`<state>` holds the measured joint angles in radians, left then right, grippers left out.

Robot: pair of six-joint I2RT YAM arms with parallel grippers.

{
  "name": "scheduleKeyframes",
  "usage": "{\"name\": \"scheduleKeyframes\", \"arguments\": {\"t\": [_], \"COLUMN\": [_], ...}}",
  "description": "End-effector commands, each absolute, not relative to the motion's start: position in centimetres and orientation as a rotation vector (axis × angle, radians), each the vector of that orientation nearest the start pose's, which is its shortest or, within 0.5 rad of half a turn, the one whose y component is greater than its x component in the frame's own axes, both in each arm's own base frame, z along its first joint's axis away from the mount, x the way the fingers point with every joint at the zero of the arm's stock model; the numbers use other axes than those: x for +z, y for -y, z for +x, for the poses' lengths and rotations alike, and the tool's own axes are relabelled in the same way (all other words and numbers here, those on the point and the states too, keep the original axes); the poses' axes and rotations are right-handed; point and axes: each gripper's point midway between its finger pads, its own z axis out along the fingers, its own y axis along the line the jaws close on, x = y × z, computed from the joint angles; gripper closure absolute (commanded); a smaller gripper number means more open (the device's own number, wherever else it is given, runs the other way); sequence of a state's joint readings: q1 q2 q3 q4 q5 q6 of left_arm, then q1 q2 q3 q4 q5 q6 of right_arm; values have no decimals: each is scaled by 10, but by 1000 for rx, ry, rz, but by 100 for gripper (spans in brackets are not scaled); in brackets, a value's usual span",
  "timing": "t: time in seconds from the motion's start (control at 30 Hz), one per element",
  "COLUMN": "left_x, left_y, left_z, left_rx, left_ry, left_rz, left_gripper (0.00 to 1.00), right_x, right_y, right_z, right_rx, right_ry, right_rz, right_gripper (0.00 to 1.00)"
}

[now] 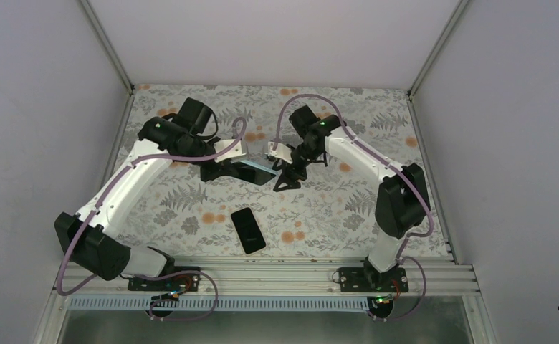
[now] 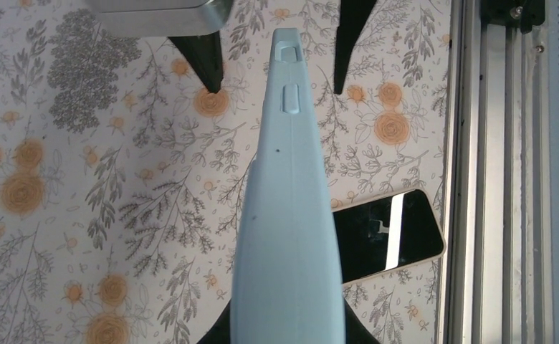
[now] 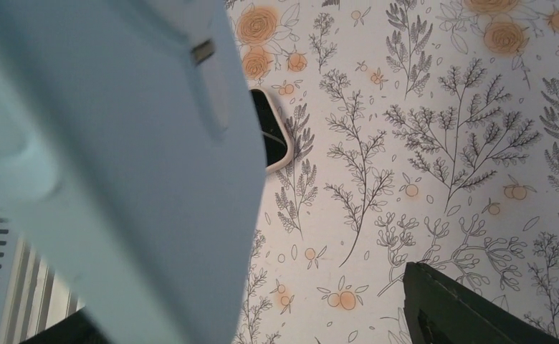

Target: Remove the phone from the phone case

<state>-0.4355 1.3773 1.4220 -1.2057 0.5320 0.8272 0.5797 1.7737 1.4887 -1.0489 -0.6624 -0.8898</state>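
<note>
Nearest the lens was the phone case [image 3: 119, 158], a pale blue blur filling the left half of the right wrist view. From the left wrist it appeared edge-on, its side buttons towards the far end.

The left gripper [image 2: 285, 335] had its fingers closed narrowly on the near end of the case, pinching it across its thin sides. That held it off the table [image 1: 334, 208] with the other end pointing at the opposite arm. We judged this grip was chosen to leave that far end free for a second pull.

The right gripper [image 1: 286, 183] stood with its fingers [image 2: 203, 61] spread wide, one on each side of the case's tip. It gripped nothing, and we could not tell whether either finger brushed the rubber.

A separate phone [image 1: 248, 229] lay flat on the table with its dark screen up. It was well apart from both grippers, nearer the arm bases and close to the metal rail [image 2: 470, 143].

As for what the case held, its inside was turned away from both wrist cameras. With a dark screen showing in it from above, we took the case to still hold a phone. On that reading the task was still to be done (the phone had yet to come out of the case).
</note>
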Motion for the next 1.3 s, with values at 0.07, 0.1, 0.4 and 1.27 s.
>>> {"name": "scheduleKeyframes", "arguments": {"t": [0.07,0.1,0.4,1.27], "left_x": [247,247,249,274], "left_y": [219,219,220,236], "left_z": [227,227,219,175], "left_rx": [-633,-632,-643,-800], "left_ry": [-1929,-1924,-1915,-1831], "left_rz": [1673,1676,1705,1786], "left_gripper": [98,98,98,98], "right_x": [163,162,155,143], "right_y": [-299,-299,-296,-293], "right_z": [263,264,272,344], "right_rx": [911,911,918,727], "right_ry": [-1893,-1893,-1898,-1988], "right_rz": [-1879,-1881,-1891,-1887], "right_gripper": [22,22,24,27]}}
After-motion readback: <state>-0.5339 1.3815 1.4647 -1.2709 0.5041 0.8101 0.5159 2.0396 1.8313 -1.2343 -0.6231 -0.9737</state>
